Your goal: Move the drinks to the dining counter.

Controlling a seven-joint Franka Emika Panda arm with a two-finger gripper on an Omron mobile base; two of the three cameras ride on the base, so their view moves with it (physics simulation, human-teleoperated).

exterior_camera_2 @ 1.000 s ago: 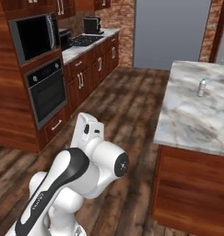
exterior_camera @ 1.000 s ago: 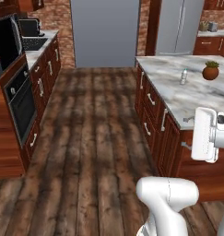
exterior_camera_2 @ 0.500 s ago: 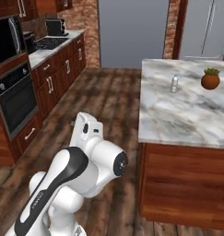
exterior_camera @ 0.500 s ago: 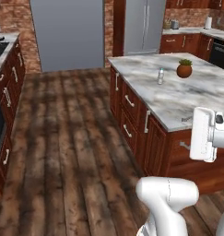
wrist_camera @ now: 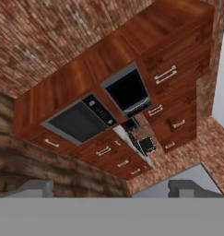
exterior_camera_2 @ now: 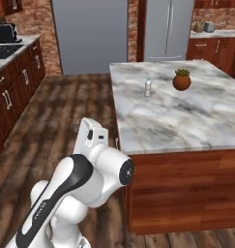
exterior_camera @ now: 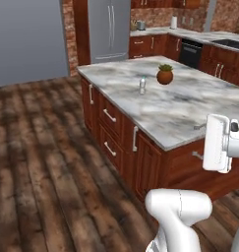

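Note:
A clear plastic water bottle [exterior_camera: 142,84] [exterior_camera_2: 148,87], one of the drinks, stands upright on the marble island [exterior_camera: 190,113] [exterior_camera_2: 186,121] beside a round terracotta pot with a green plant [exterior_camera: 164,75] [exterior_camera_2: 182,80]. The dining counter is out of view. My gripper [wrist_camera: 113,190] is open with nothing between its fingertips [wrist_camera: 36,188]. It faces tall wood cabinets with built-in ovens [wrist_camera: 79,120], not the island. My arm [exterior_camera_2: 85,179] is folded close to the base, well short of the bottle.
The island's near corner and its wood drawers [exterior_camera: 116,133] stand just ahead of the base. A steel fridge [exterior_camera: 108,29] [exterior_camera_2: 167,29] and a back counter [exterior_camera: 190,34] lie beyond. Wood floor [exterior_camera: 37,162] runs along the island's left side. A stove counter [exterior_camera_2: 7,53] lines the left wall.
The whole picture has shifted: the base has turned right, so the island with the bottle and pot now sits nearer and more central. The oven wall has left the base views. The gripper stays open.

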